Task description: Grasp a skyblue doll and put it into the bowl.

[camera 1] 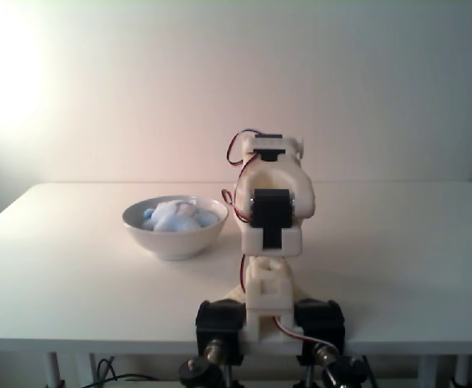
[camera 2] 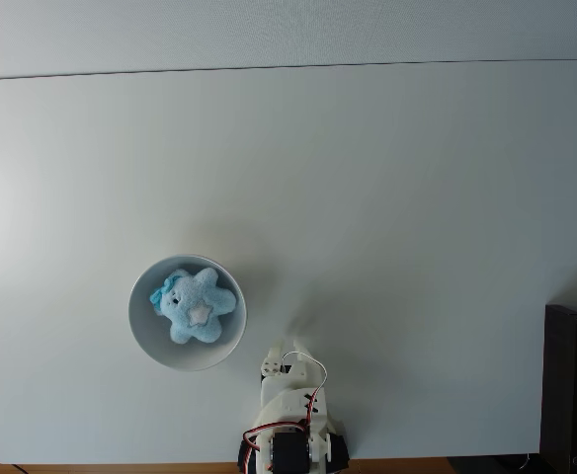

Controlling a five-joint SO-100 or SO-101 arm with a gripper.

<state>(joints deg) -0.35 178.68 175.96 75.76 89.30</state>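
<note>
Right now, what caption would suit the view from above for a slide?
Blue doll lies in the bowl on a white table; the folded arm sits beside it.

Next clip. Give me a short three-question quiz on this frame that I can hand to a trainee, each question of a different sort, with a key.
1. True or false: the skyblue doll lies inside the bowl.
2. Multiple choice: in the top-down fixed view, where is the folded arm relative to the bowl? A) lower right of it B) directly above it C) far left of it
3. Fill in: the bowl stands on the white ____.

Key: 1 true; 2 A; 3 table.
</note>
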